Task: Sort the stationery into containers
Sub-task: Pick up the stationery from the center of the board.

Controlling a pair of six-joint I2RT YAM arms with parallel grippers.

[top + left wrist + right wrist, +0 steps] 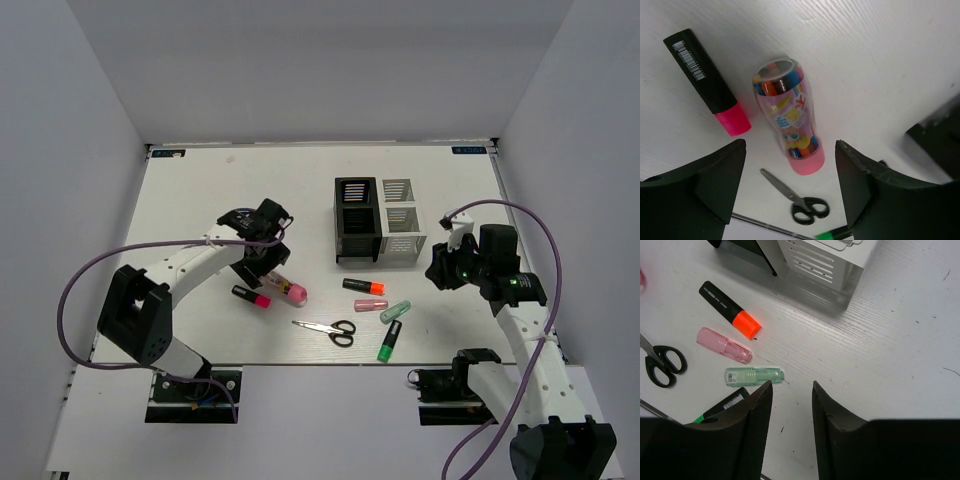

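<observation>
The left gripper (790, 147) hangs with jaws wide apart and empty over the clear, pink-based plastic tube of coloured pens (788, 112), which lies flat on the white table (880, 60). The right gripper (791, 390) shows a narrow, empty gap near the mint-green translucent tube (754, 376). We judge a pick to be in hand: lower, straddle the pen tube, close, then carry it to the black slatted organizer (356, 218).

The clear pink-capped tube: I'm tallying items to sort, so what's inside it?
The tube holds a bundle of small coloured pens, orange and blue ends showing through its clear wall. Its printed label hides their middles, so they cannot be counted.
</observation>
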